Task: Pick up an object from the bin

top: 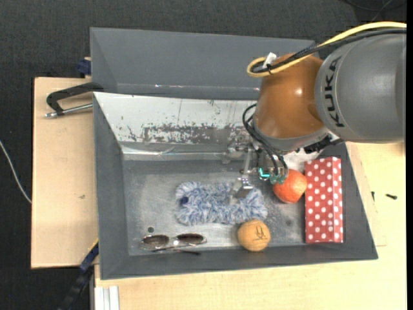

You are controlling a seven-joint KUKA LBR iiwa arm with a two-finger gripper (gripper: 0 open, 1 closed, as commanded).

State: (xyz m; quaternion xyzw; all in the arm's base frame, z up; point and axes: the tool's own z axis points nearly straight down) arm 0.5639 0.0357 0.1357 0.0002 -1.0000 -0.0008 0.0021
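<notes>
A grey KUKA arm with an orange cover at its wrist reaches in from the right over a grey metal bin, its pincer lowered to the upper right end of a shaggy blue-and-white cloth that lies in the middle of the bin's floor. The pincer's tip stands at or just above the cloth's fringe; whether it touches cannot be told, nor whether the pincer is released or clenched, and nothing can be seen grasped in it. Just to the right of the pincer sits an orange-red ball, resting against a red box with white dots that lies along the bin's right edge. A tan ball sits near the edge closest to the camera, just beside the cloth's lower right end. A pair of sunglasses lies along that same edge towards the bin's left corner, apart from the cloth.
</notes>
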